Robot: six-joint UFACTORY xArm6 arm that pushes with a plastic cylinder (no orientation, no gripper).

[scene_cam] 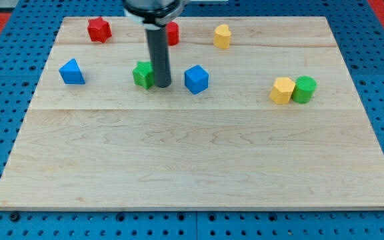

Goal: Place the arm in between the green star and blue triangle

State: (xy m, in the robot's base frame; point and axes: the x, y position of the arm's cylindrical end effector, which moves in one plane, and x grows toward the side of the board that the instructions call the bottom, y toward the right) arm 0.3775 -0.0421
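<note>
The green star [141, 74] sits on the wooden board [192, 153] left of centre near the view's top, partly hidden by my rod. The blue triangle [72, 72] lies further to the view's left, well apart from the star. My tip [162, 87] rests on the board right against the green star's right side, between the star and a blue cube [196, 79]. The tip is on the far side of the star from the blue triangle.
A red star [99, 29] lies at the top left. A red block [172, 33] sits behind the rod. A yellow block [222, 36] is at the top. A yellow hexagon [283, 91] touches a green cylinder [305, 89] at the right.
</note>
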